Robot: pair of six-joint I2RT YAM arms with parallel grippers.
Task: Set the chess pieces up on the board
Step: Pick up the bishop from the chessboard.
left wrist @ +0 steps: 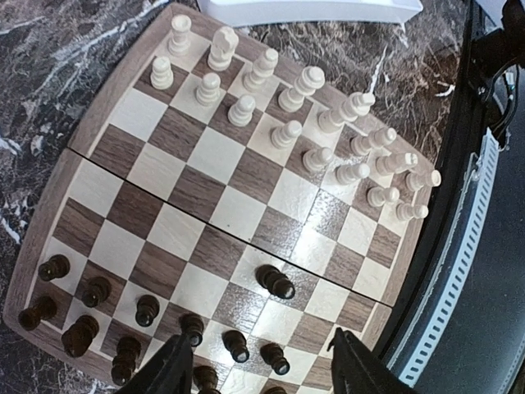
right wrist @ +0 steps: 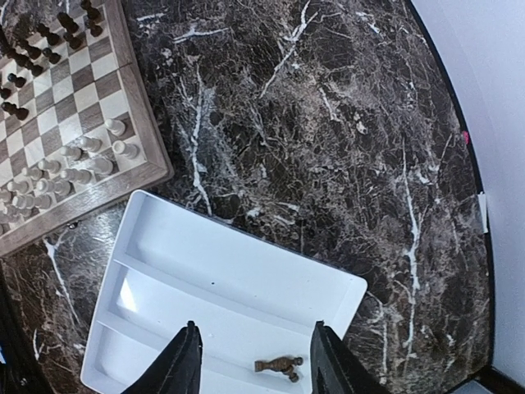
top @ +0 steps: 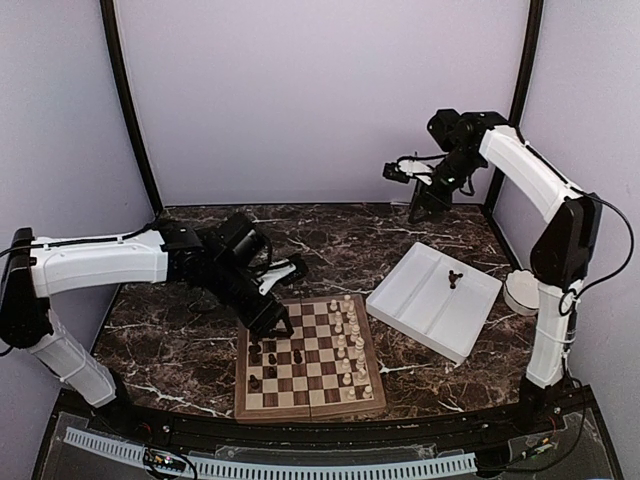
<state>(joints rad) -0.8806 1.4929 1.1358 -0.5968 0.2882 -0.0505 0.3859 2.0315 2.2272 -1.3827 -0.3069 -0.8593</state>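
The lower edge crops the board (left wrist: 205, 156) and nearest chess pieces (left wrist: 205, 379).

The left arm (top: 100, 262), at the left of the overhead frame, wears smooth, rounded white shells over its long segments, joined by blocky matte-black joint housings (top: 18, 298). A thin black cable (top: 122, 237) lies along its upper edge. The right arm (top: 528, 172), at the right of that frame, has the same white shells and black joints, with a thin black cable loop (top: 631, 245) beside its dark elbow housing. The left gripper (left wrist: 261, 336) has two matte black fingers (left wrist: 168, 371) with tapered tips, at the bottom edge of its wrist frame. The right gripper (right wrist: 254, 328) has matching black, pointed fingers (right wrist: 179, 365)
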